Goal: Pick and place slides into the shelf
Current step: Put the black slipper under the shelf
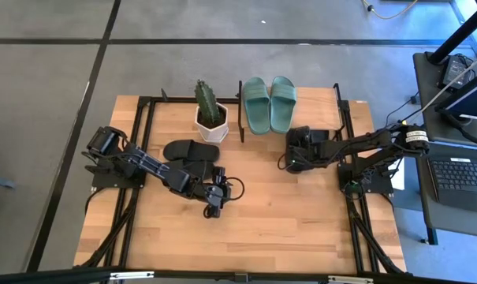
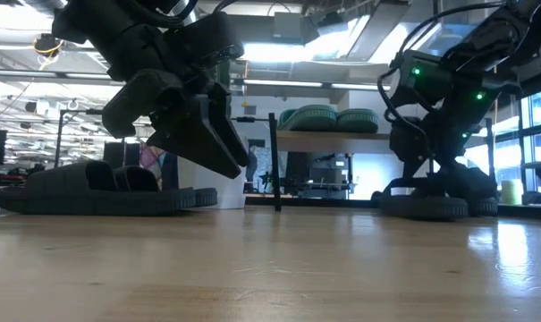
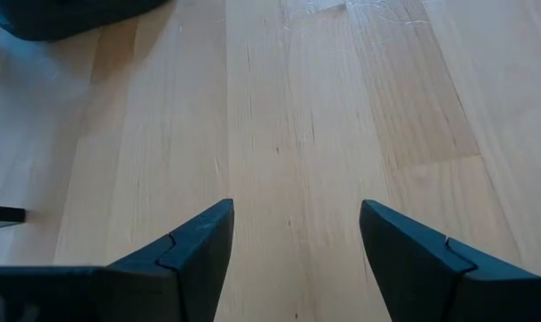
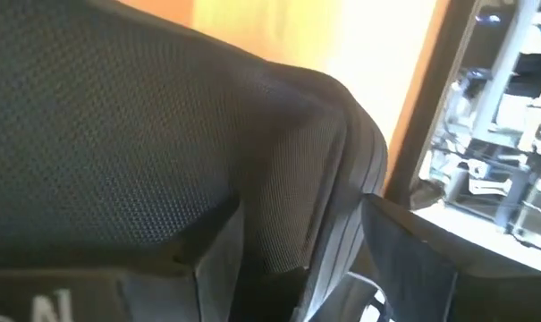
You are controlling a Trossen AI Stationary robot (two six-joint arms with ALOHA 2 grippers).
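1. Left gripper [image 1: 213,207] hangs just over bare table [image 1: 285,229] near the middle, fingers [image 3: 198,246] spread wide, nothing between them.
2. Right gripper [image 1: 295,150] is letting go of a black slide [image 4: 118,125] at the near edge of the shelf [image 1: 317,99].
3. Green pair [image 1: 269,103] sits on top of the shelf.
4. Another black pair [image 1: 192,151] lies left of center, in front of the potted cactus [image 1: 209,110].

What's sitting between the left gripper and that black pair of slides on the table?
Nothing visible. The left gripper, fingers open, hovers over bare tabletop, and the black slides lie just beyond it toward the potted cactus, with only open wood between them.
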